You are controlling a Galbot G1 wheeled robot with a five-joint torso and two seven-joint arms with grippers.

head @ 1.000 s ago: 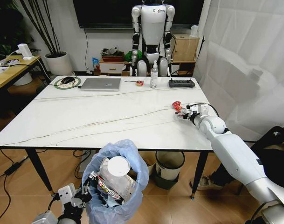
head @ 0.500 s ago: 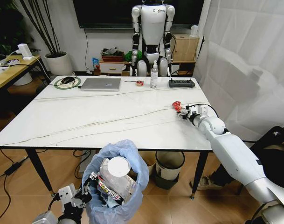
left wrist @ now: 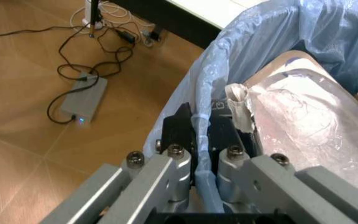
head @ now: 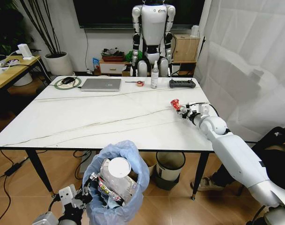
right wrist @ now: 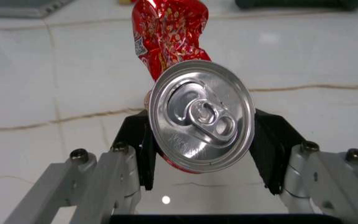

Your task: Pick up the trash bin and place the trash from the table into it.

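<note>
R tool (right wrist: 201, 154) clamped on crushed can (right wrist: 197, 107) over table (head: 86, 117) far-right; bin (head: 115, 185), rim pinched by L tool (left wrist: 201, 140), lies down-left.

The tabletop (head: 86, 117) lies bare across its whole middle and near edge, so the way from the right hand (head: 181, 109) toward the bin (head: 116, 187) below the front edge is open. Obstacles stand only along the far edge: a mouse (head: 68, 80), a laptop (head: 101, 84), a spray bottle (head: 154, 75) and a dark remote (head: 182, 84). The bin's mouth is crowded with a clear bottle (head: 116, 176) and wrappers
</note>
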